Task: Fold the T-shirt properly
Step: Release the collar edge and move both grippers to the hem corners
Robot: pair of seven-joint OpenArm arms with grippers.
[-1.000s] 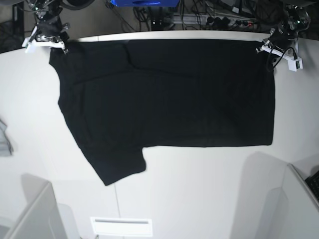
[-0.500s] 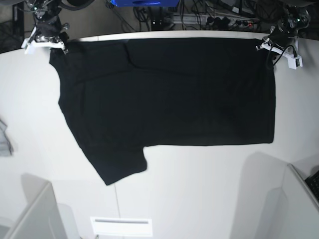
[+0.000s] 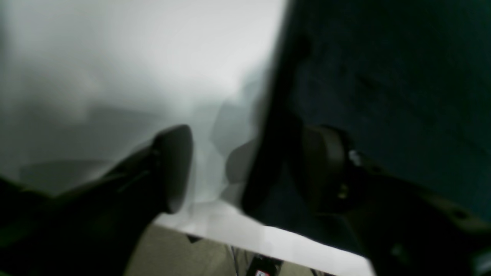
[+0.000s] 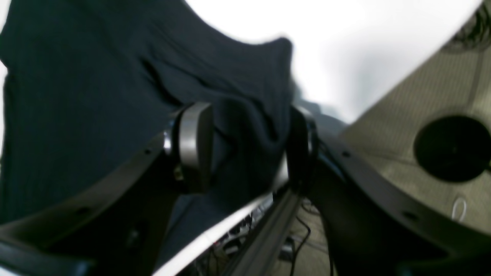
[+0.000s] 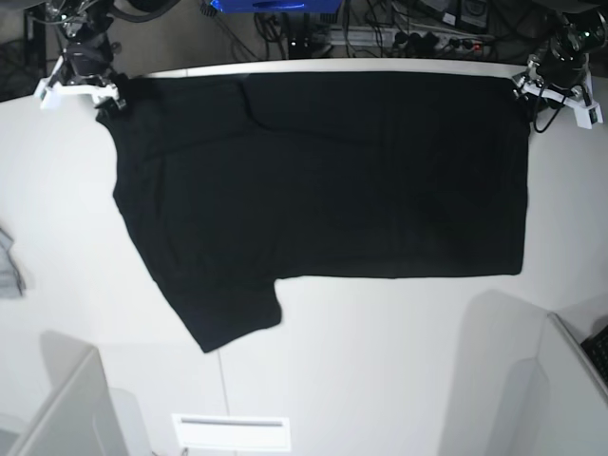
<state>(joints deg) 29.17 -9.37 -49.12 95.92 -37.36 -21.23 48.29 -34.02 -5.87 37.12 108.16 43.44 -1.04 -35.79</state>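
The black T-shirt (image 5: 323, 180) lies folded in half lengthwise, plain side up, on the white table (image 5: 380, 361), with one sleeve pointing to the near left. My left gripper (image 5: 559, 90) is at the shirt's far right corner. In the left wrist view it (image 3: 245, 165) is open, and the shirt's edge (image 3: 383, 76) runs between its fingers without being pinched. My right gripper (image 5: 81, 85) is at the far left corner. In the right wrist view its (image 4: 247, 147) jaws stand apart with bunched shirt cloth (image 4: 96, 76) between them, at the table's edge.
Grey bins stand at the near left (image 5: 57, 408) and near right (image 5: 570, 380). A white slotted plate (image 5: 231, 432) lies at the front edge. A grey object (image 5: 8, 266) is at the left edge. Cables (image 5: 408, 28) run behind the table.
Both grippers have moved outward toward the table's far corners, the left one clearly to the right. The shirt's far edge has shifted slightly back and now looks straighter.
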